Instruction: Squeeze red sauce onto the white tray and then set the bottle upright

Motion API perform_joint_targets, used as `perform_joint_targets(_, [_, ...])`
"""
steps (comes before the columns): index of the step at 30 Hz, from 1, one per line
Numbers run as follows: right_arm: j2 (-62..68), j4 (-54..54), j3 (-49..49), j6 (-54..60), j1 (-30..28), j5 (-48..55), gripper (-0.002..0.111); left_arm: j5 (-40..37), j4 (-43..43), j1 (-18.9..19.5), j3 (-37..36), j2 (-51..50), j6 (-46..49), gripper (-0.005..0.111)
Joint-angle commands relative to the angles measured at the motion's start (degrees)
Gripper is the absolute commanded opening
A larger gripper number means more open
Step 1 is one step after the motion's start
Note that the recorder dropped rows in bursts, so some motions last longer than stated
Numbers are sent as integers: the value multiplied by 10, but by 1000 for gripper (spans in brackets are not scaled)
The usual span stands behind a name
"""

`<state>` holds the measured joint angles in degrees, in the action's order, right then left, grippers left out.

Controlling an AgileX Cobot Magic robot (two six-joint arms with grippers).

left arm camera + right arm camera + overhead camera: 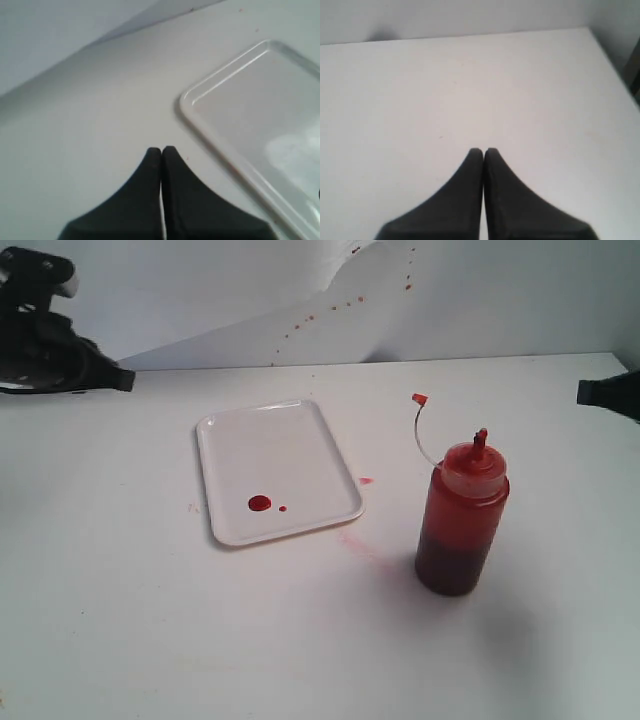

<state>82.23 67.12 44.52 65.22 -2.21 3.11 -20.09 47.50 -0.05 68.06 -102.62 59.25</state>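
Left claw (161, 150) is hanging clenched, its black jaws pressing together with nothing between them, above bare table (150, 620) just off one corner of the white tray (270, 445). Right claw (483, 151) is likewise sitting clenched and empty, its jaws meeting tip to tip over a plain stretch of table. In the exterior view the two arms are sitting at opposite sides, the left at the upper left and the right poking in at the right edge. Each is well apart from the tray and from the bottle (462, 520).

That bottle is standing upright on the table to the right of the tray, near it but not touching. Through its wall the contents are showing dark red in the lower part and brighter red above. Its red nozzle tip (481, 437) is pointing up, and the tethered cap (420, 398) is hanging off on its thin strap, arching up and to the left.

On the tray, which is lying flat, the red sauce (259, 504) is sitting as one round glossy blob near the front edge, with a much smaller blob (283, 508) just beside it on the right. Faint pinkish smears (365, 481) are marking the table between tray and bottle, and red specks (335, 308) are dotting the white backdrop behind.
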Motion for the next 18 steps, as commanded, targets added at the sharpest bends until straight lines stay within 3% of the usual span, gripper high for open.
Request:
perform_joint_targets(1, [26, 11, 37, -17, -58, 175, 0, -70, -89, 48, 3, -1, -176, 0])
perform_joint_targets(2, [32, -40, 57, -102, -67, 232, 0, -97, -146, 55, 3, 0, -250, 0])
perform_joint_targets(5, [44, -213, 105, -281, -69, 320, 0, -158, -271, 51, 16, 0, -347, 0])
perform_joint_targets(8, [55, -364, 153, -433, -69, 399, 0, -220, -360, 51, 34, 0, -483, 0])
perform_joint_targets(15, [56, -580, 169, -588, -69, 510, 0, -428, -587, 52, 67, 3, -624, 0])
perform_joint_targets(18, [56, -590, 169, -588, -69, 550, 0, -407, -546, 52, 40, 46, -613, 0])
